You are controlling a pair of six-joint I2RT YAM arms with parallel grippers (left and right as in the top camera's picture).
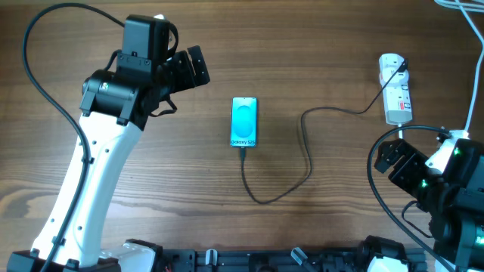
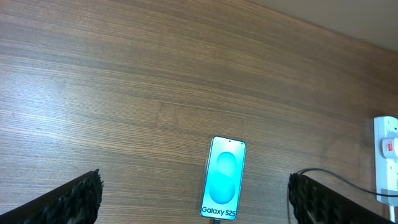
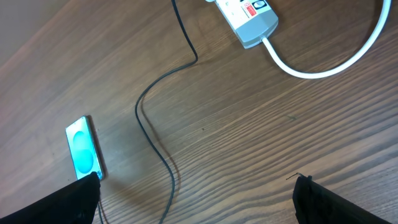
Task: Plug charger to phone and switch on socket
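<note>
The phone [image 1: 243, 122] lies flat at the table's middle, cyan screen up, "Galaxy" end toward the front. It also shows in the left wrist view [image 2: 223, 178] and the right wrist view [image 3: 83, 148]. The black charger cable [image 1: 306, 143] runs from the phone's front end, loops, and reaches the white socket strip [image 1: 395, 89] at the far right; its tip sits at the phone's port. The strip also shows in the right wrist view [image 3: 247, 15]. My left gripper [image 1: 190, 66] is open and empty, up left of the phone. My right gripper [image 1: 393, 157] is open and empty, in front of the strip.
The strip's thick white lead [image 3: 329, 59] curves off to the right of the strip, and another part [image 1: 475, 45] runs along the table's right edge. The wooden table [image 1: 151, 196] stretches around the phone.
</note>
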